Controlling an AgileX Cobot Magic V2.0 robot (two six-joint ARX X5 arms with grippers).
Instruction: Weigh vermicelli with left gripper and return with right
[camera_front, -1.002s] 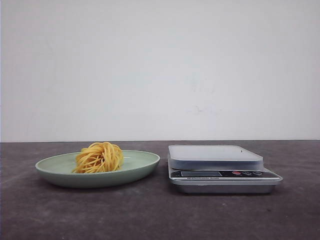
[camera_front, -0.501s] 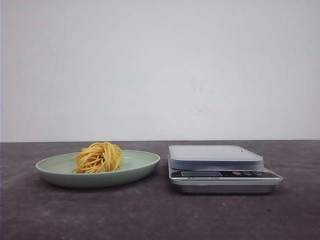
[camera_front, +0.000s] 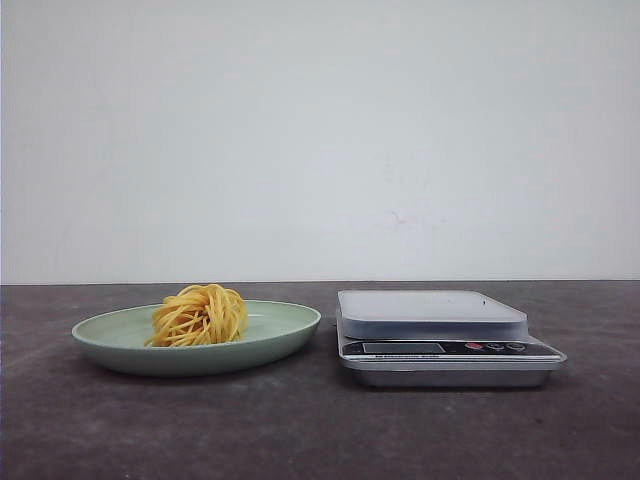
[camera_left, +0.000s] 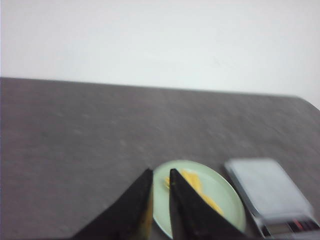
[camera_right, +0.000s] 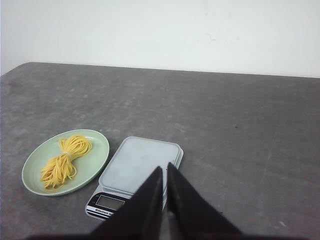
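Both pincers are held above the near side of the surface. The left pincer is seen nearly shut and empty, only a thin gap between its dark wedge-shaped fingers, aimed toward the plate, presumably for the pickup. The right pincer is likewise almost closed on nothing, poised short of the scale.

The vermicelli, a loose coiled nest of thin yellow-orange strands, is seen lying in the plate, left of the scale and just apart from it. The plate is pale green, shallow, smooth and oval-looking. The scale is flat and rectangular, with a bare grey platform and a dark button strip. The surface is dark grey and mottled.
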